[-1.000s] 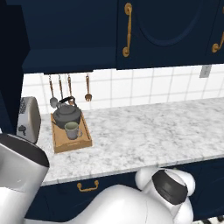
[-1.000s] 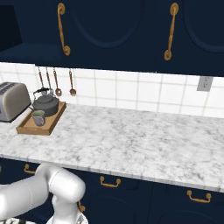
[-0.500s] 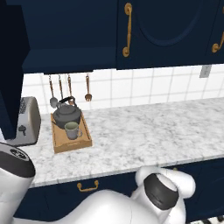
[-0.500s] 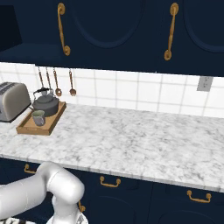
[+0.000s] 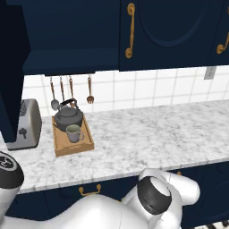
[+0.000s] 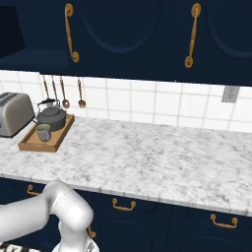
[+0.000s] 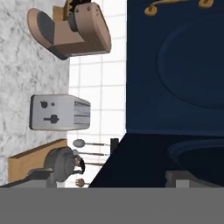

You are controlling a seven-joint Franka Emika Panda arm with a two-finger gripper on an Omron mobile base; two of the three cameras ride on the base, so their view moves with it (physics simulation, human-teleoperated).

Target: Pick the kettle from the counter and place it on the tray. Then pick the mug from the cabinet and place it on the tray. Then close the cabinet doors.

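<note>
Showing the gripper [image 7: 114, 180] in the hand view with both dark fingertips spread as wide as they go, gripping nothing and touching nothing.

Looking past the left fingertip [image 7: 41, 177] in that rolled view, finding the marbled counter [image 7: 30, 74] running up the far left. Finding the wooden tray [image 7: 26, 159] just beyond that fingertip, carrying the dark grey kettle [image 7: 61, 164]. Not making out the mug there. Spotting the silver toaster [image 7: 59, 112] farther ahead of the same fingertip, and a wooden knife block [image 7: 70, 30] farther still. Noting hanging utensils [image 7: 89, 144] against the white tiles, ahead of the gap between the fingertips. Facing a navy cabinet door [image 7: 183, 65] ahead of the right fingertip, its brass handle [image 7: 175, 5] at the far end.

Seeing, in the left base view, the mug [image 5: 73, 133] standing upright on the tray [image 5: 74, 147] just in front of the kettle [image 5: 68, 117], beside the toaster [image 5: 24, 125].
</note>
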